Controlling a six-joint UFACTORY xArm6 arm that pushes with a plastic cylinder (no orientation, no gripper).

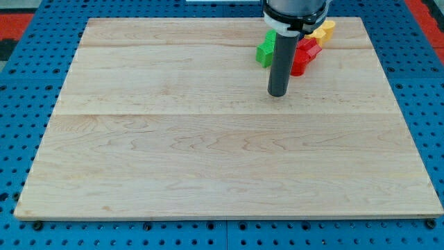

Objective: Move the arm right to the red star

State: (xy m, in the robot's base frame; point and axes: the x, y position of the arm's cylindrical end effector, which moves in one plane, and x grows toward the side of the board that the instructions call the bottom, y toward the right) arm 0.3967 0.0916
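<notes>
Red star (pixel 304 55), orientation unclear, beside my tip (pixel 278 94).

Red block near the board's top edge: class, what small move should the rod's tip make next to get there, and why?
Probably a short slide toward the view's right and slightly up. My tip rests on the board just below the green block, while the red block lies up and right of it, with a yellow block beyond. The rod hides part of the red block.

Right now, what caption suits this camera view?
My tip rests on the wooden board just below the green block and red star.
</notes>
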